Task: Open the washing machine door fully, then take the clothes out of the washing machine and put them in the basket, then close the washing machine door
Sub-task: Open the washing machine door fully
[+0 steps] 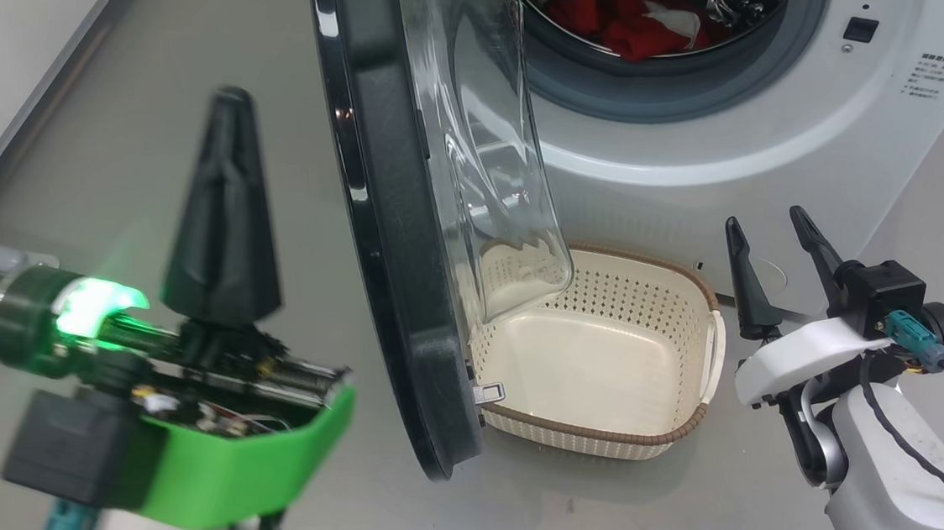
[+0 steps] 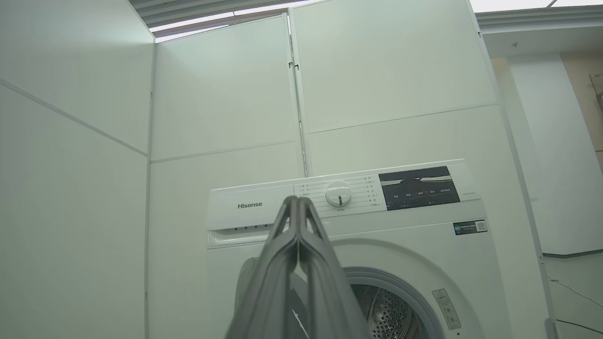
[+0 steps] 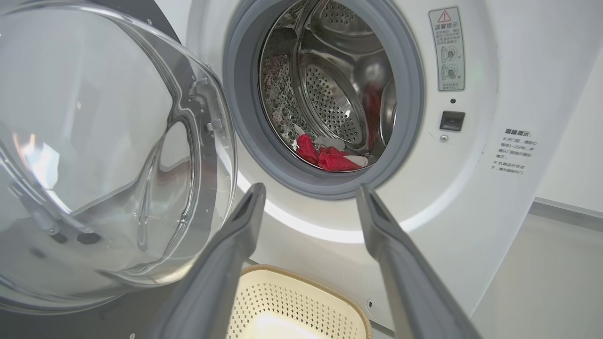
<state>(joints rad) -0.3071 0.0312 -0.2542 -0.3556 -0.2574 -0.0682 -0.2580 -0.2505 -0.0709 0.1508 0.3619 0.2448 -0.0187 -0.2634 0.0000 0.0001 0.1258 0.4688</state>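
Note:
The white washing machine point(image 1: 765, 132) stands ahead with its door point(image 1: 388, 221) swung open, edge-on, the glass bowl point(image 3: 99, 155) bulging over the basket. Red clothes with white bands point(image 1: 629, 17) lie in the steel drum point(image 3: 330, 94); the right wrist view has them as clothes point(image 3: 327, 157) low in the opening. The cream basket point(image 1: 686, 417) sits on the floor below the drum with nothing in it. My left gripper point(image 1: 227, 99) is shut on nothing, left of the door's black ring. My right gripper point(image 1: 768, 225) is open, right of the basket, pointing at the machine.
Grey floor point(image 1: 132, 115) spreads left of the door, edged by a white wall. White wall panels point(image 2: 226, 94) rise behind the machine. The machine's control panel and dial point(image 2: 338, 193) are in the left wrist view. A door latch point(image 1: 489, 392) sticks out at the door's lower edge, near the basket.

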